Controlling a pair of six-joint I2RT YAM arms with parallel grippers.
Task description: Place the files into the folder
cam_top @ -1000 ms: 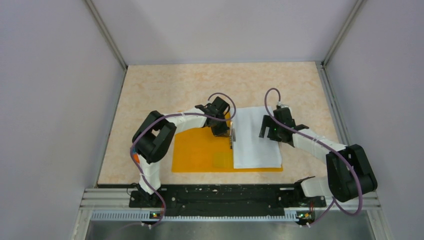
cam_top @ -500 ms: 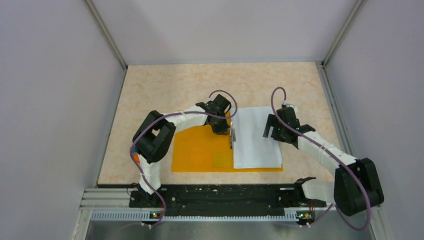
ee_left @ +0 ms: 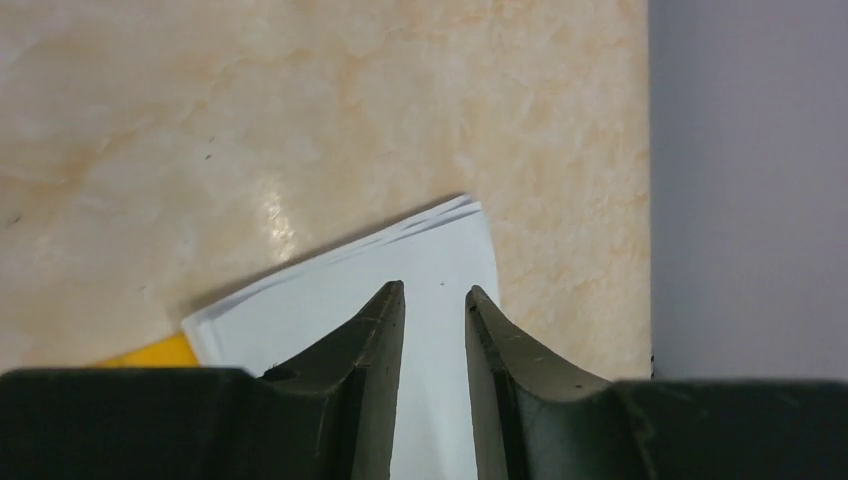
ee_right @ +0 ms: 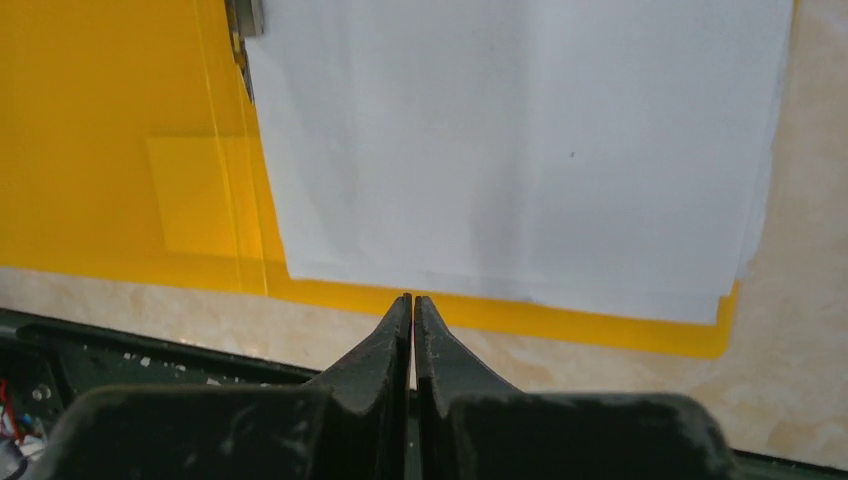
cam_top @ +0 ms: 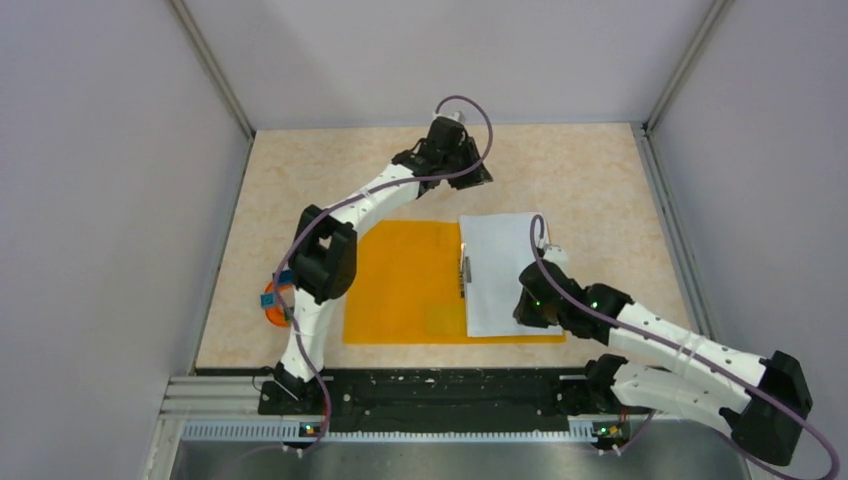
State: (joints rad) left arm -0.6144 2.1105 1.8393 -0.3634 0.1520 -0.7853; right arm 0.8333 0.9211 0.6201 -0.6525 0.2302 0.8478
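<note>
The orange folder (cam_top: 405,285) lies opened flat on the table, its left half bare. The files (cam_top: 502,265), a stack of white sheets, rest on its right half beside a metal clip (cam_top: 464,275). My left gripper (cam_top: 477,174) hangs at the back of the table beyond the sheets' far edge, open and empty. In the left wrist view its fingers (ee_left: 435,290) stand apart over the sheets' corner (ee_left: 440,250). My right gripper (cam_top: 524,312) is shut on nothing at the sheets' near edge. In the right wrist view its tips (ee_right: 412,298) meet over the folder's (ee_right: 100,130) near border, below the files (ee_right: 520,150).
A small orange and blue toy block (cam_top: 273,300) lies by the left arm's base. Grey walls (ee_left: 750,180) enclose the table on three sides. A black rail (cam_top: 440,390) runs along the near edge.
My left arm left the folder's spine and swung to the back of the table, its jaws opening. My right arm drew back from the sheets' middle to their near edge, its jaws closing.
</note>
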